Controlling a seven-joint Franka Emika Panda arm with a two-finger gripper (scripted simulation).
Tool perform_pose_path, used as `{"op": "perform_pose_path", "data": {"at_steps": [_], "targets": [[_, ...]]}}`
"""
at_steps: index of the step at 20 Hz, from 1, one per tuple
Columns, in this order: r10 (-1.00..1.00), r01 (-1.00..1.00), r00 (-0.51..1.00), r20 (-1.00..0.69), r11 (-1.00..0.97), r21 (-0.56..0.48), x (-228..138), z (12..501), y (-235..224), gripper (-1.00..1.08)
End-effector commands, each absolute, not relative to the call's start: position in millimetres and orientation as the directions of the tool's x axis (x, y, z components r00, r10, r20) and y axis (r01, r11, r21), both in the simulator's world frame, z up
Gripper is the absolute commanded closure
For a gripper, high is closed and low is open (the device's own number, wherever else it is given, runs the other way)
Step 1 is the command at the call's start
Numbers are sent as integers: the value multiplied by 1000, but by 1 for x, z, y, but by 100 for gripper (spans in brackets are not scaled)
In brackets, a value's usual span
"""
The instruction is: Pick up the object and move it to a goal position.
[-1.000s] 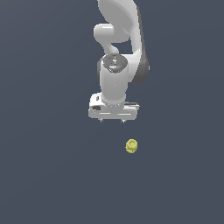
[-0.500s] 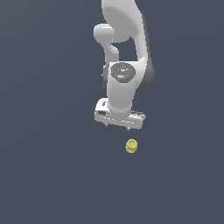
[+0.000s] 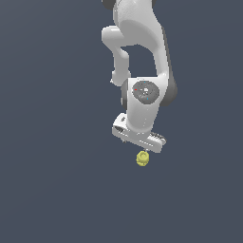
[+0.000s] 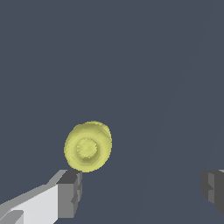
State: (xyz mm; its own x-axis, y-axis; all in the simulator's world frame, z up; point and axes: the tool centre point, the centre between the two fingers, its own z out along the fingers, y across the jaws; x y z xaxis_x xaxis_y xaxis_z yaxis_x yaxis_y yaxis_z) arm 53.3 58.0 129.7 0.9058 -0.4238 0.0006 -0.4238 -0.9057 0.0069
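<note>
The object (image 3: pixel 142 158) is a small yellow ridged lump lying on the dark grey floor. In the exterior view my white gripper (image 3: pixel 138 140) hangs just above it, almost touching its top edge, with the arm rising behind. In the wrist view the object (image 4: pixel 88 146) appears as a yellow disc with a round centre. It lies close to one grey fingertip (image 4: pixel 70 194), not centred between the two. The other fingertip (image 4: pixel 213 189) stands far off across a wide gap. The gripper (image 4: pixel 142 192) is open and holds nothing.
Plain dark grey floor (image 3: pixel 57 180) surrounds the object on all sides. No other objects, containers or edges show in either view.
The arm has swung down and toward the exterior view's right, bringing the gripper from well above the object to just over it. The object has not moved.
</note>
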Motion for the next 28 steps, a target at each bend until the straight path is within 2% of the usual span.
{"op": "perform_pose_path", "data": {"at_steps": [1, 13, 23, 28], "targets": [[-475, -475, 880, 1, -880, 5, 59, 124, 67, -92], [-623, -623, 782, 0, -782, 1, 75, 104, 96, -92], [-642, -642, 767, 0, -767, 0, 77, 100, 100, -92], [-643, -643, 766, 0, -766, 0, 76, 80, 100, -92]]}}
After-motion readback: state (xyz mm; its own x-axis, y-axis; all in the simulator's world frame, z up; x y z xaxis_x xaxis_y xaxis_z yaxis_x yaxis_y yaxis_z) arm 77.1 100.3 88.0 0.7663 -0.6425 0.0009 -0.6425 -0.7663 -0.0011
